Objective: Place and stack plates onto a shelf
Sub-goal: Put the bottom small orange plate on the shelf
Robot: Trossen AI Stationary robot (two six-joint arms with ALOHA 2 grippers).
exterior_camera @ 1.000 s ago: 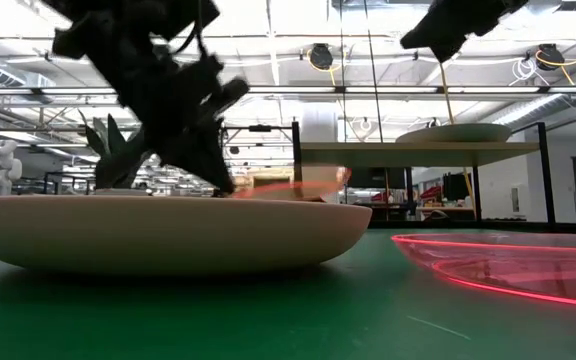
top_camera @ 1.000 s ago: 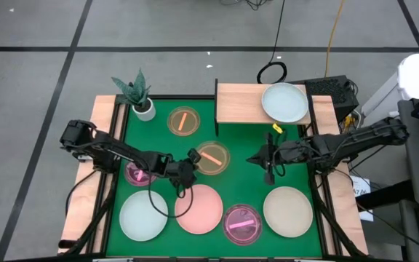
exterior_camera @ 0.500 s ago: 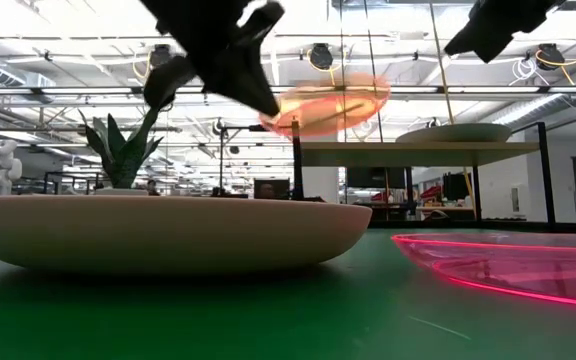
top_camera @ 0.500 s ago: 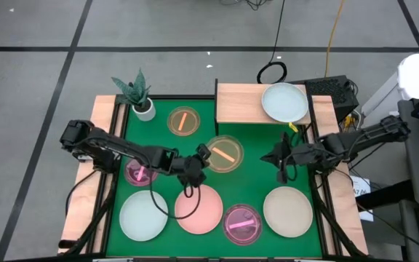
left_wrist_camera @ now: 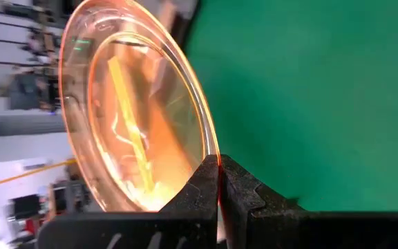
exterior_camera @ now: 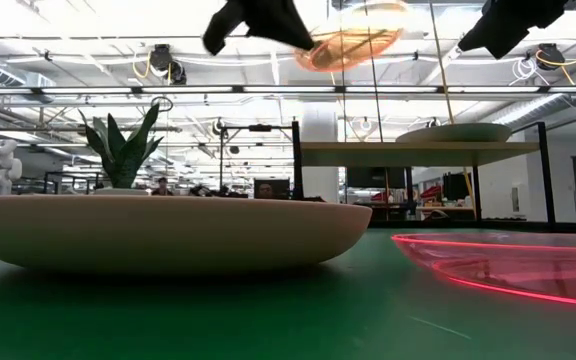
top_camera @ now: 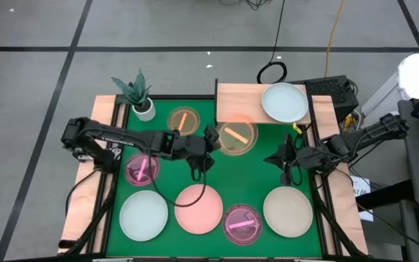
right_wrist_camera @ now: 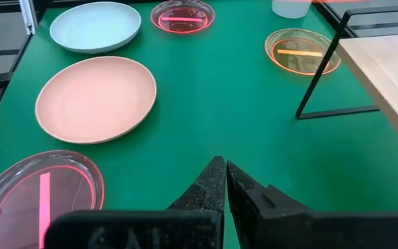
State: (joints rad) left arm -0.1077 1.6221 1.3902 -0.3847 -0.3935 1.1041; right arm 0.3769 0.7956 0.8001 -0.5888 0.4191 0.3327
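My left gripper (top_camera: pixel 213 138) is shut on a see-through orange plate (top_camera: pixel 236 135) with a stick-like mark. It holds the plate in the air by the near edge of the shelf (top_camera: pixel 242 104), and in the low view the plate (exterior_camera: pixel 353 40) is above the shelf board (exterior_camera: pixel 408 152). A pale blue-green plate (top_camera: pixel 285 102) rests flat on the right half of the shelf. My right gripper (top_camera: pixel 284 156) hovers shut over the green table, right of centre, and touches nothing. My left gripper pinches the orange plate's rim (left_wrist_camera: pixel 215 158) between its two fingers, on the side of the plate toward the table's left. The fingers come roughly level from the left. The plate is lifted clear of the table and slightly tilted.
Still on the table are another orange plate (top_camera: pixel 182 121), two magenta ones (top_camera: pixel 141 169) (top_camera: pixel 241 223), a pale blue plate (top_camera: pixel 143 215), a pink plate (top_camera: pixel 198 209) and a beige plate (top_camera: pixel 288 211). A potted plant (top_camera: pixel 138 93) stands at the far left corner. The left half of the shelf is bare wood.
My left gripper has lifted the orange plate off the table. It has carried the plate up and toward the far right, from mid-table to the shelf's near edge, above the shelf board. My right gripper has drawn back toward the table's right edge.
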